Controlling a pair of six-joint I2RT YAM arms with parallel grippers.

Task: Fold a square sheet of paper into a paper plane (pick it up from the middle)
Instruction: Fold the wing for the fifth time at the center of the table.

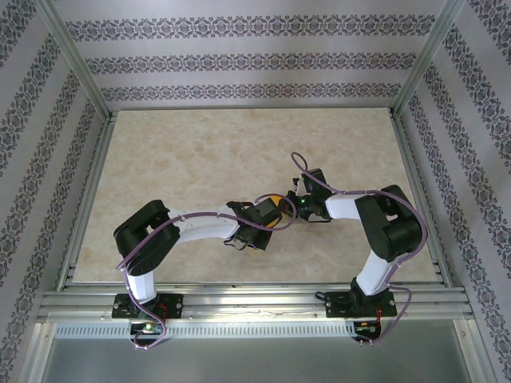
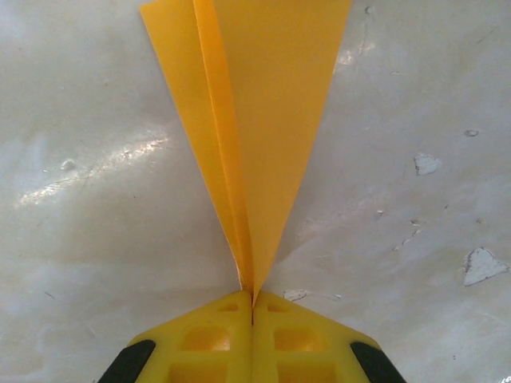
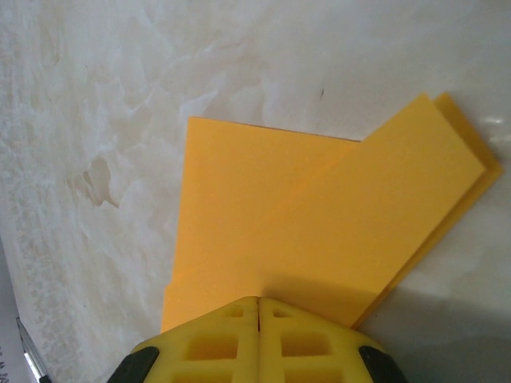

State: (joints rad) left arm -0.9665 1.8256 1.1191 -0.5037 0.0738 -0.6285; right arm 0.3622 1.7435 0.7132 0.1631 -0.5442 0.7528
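Over the table (image 1: 200, 159), left tool (image 2: 253, 299) and right tool (image 3: 259, 302) pinch paper plane (image 2: 263, 120)

Damask-striped walls (image 1: 239, 60) — marbled tabletop (image 1: 200, 159)

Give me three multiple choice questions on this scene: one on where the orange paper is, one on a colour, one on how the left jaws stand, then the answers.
1. Where is the folded orange paper?
A. At the far left corner
B. Between the left arm and the right arm
C. On the front rail

2. What colour are the fingers gripping it?
A. Yellow
B. Blue
C. Red

3. How do the left jaws stand?
A. Wide open
B. Shut on nothing
C. Shut on the paper's narrow tip

Answers:
1 B: the top view shows orange where the two arms meet.
2 A: both wrist views show yellow fingers.
3 C: the left wrist view shows the fingers meeting with the tip pinched between them.
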